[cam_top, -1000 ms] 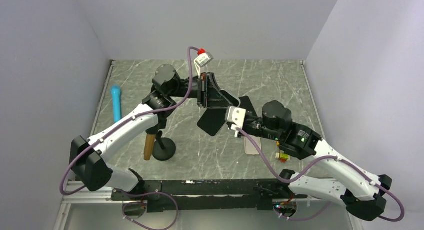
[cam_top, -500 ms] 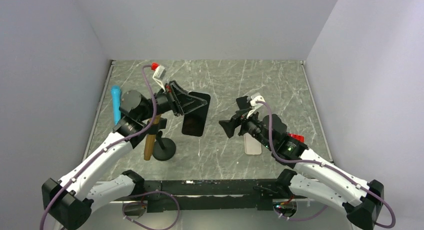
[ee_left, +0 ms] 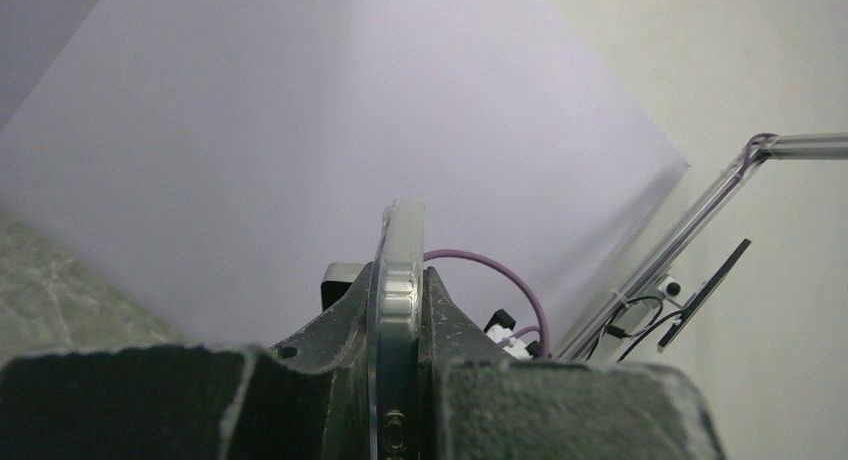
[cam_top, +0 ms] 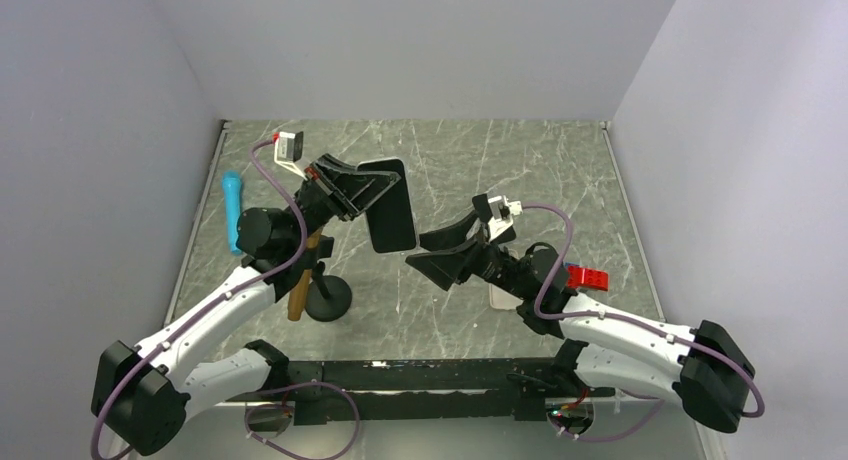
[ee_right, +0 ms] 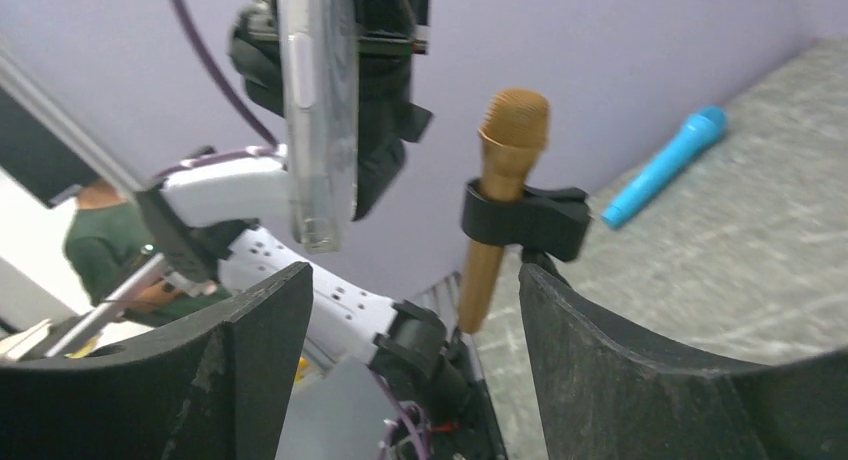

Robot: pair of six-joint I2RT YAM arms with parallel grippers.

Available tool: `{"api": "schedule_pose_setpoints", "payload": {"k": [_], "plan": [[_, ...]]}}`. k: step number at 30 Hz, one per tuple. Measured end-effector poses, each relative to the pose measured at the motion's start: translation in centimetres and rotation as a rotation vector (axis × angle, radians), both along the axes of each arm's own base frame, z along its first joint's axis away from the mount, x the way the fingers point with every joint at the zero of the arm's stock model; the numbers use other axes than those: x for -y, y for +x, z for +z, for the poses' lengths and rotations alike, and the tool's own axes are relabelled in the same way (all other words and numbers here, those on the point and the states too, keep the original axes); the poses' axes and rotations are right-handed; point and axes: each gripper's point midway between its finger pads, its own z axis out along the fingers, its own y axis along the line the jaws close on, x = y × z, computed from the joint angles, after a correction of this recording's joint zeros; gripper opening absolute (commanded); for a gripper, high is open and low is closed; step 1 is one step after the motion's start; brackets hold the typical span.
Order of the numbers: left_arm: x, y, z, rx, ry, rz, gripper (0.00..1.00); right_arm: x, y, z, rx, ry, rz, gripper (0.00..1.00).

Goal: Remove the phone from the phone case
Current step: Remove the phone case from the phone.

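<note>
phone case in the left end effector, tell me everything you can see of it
The phone case is a thin rectangle with rounded corners. From above its face looks dark and glossy. Edge-on in both wrist views, its rim looks like clear plastic. The left end effector clamps it by one edge and holds it tilted in the air above the table. Nothing else touches it. The right end effector is open and apart from it. Whether a phone sits inside is unclear.

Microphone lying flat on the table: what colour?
The microphone is light blue, clearest in the top external view.
</note>
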Motion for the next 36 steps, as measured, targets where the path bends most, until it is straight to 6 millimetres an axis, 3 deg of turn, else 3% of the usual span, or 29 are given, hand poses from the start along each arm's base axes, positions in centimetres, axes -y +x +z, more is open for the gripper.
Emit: {"api": "schedule_pose_setpoints", "payload": {"k": [4,13,20,27,36], "plan": [[-0.6,-0.4,1.2,0.024,-0.057,-0.001,0.00,-0.3,-1.0,1.8,0.043,0.077,0.047,0.75],[-1.4,-0.5,2.9,0.024,-0.170,-0.019,0.00,-1.6,-2.3,3.7,0.113,0.104,0.114,0.67],[-1.0,0.8,1.7,-0.065,-0.260,-0.094,0.00,-3.2,-2.2,4.5,0.193,0.084,0.137,0.65],[-1.2,0.4,2.0,-0.083,-0.306,-0.146,0.00,-3.3,-1.5,5.2,0.228,0.058,0.091,0.47],[-1.6,-0.4,1.6,-0.053,-0.245,-0.091,0.00,-3.1,-0.5,6.2,0.235,-0.013,0.024,0.57]]}}
